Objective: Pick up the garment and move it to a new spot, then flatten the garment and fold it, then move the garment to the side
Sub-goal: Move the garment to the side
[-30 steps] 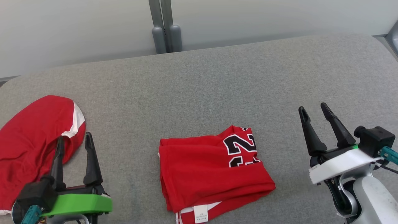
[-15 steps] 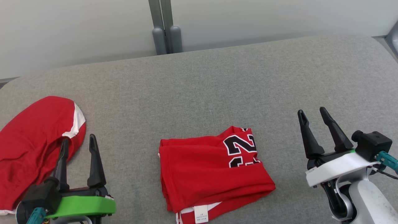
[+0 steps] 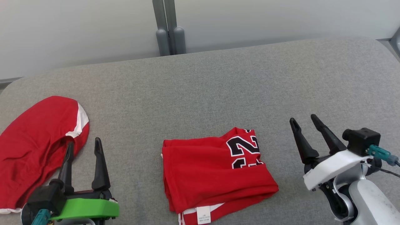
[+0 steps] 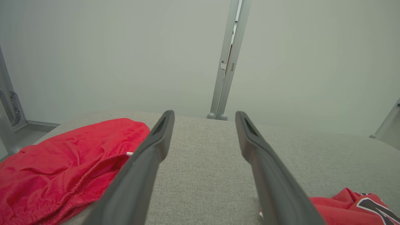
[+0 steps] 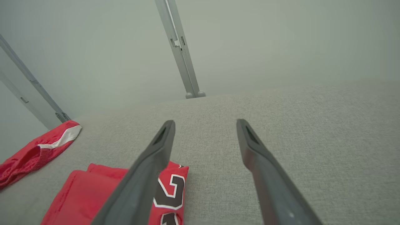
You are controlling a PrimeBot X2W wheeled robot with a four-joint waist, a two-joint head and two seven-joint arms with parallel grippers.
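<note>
My left hand [image 3: 84,141] and right hand [image 3: 302,118] stand wide open and empty, with the folded jersey [image 3: 215,175] on the bench [image 3: 218,87] between them, judged light, limp and slippery, best pinched through all layers at its edge.

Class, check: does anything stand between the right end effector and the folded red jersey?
Nothing visible. Only bare grey cushion separates the open right end effector from the folded jersey to its left.

Red jersey [image 3: 215,178] folded on grey cushion [image 3: 218,87].
We note a flat, compact rectangle, front centre; black white-edged numerals [image 3: 243,150] at its far right corner, white label [image 3: 203,215] at the near hem.
</note>
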